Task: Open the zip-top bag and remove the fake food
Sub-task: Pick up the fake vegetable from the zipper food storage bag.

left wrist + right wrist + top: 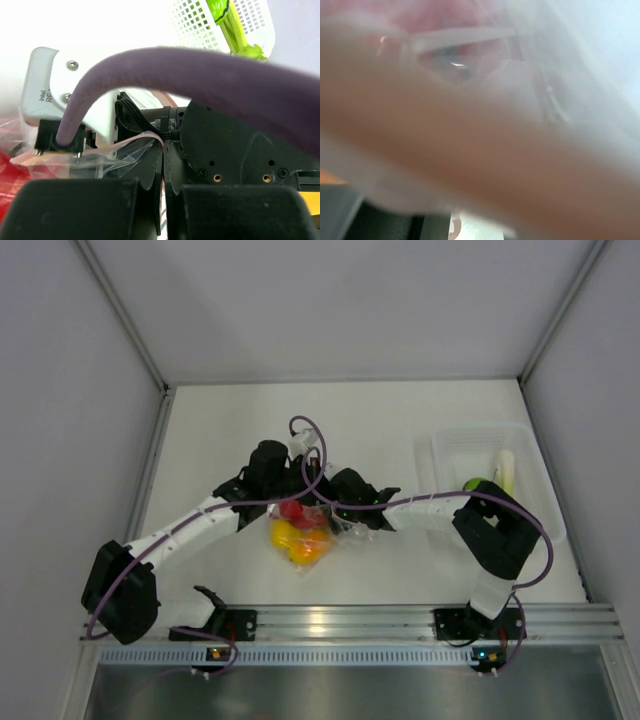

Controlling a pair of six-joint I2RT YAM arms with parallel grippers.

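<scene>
The zip-top bag (312, 535) hangs lifted at the table's middle, with the fake food inside: a red piece (293, 510), a yellow one (284, 534) and an orange one (310, 545). My left gripper (298, 490) holds its top edge from the left. In the left wrist view the jaws (167, 150) are pressed together on the clear plastic (110, 160) and its pink zip strip (132, 140). My right gripper (330, 502) meets the bag's low part from the right. Its wrist view is filled with blurred plastic (520, 90) and the pink strip (470, 165), and the fingers are hidden.
A white perforated tray (455, 445) stands at the right with a green piece (473, 483) and a pale stalk (506, 468) in it. It shows in the left wrist view too (200, 25). A purple cable (200, 70) arcs over the grippers. A metal rail (330, 620) lines the near edge.
</scene>
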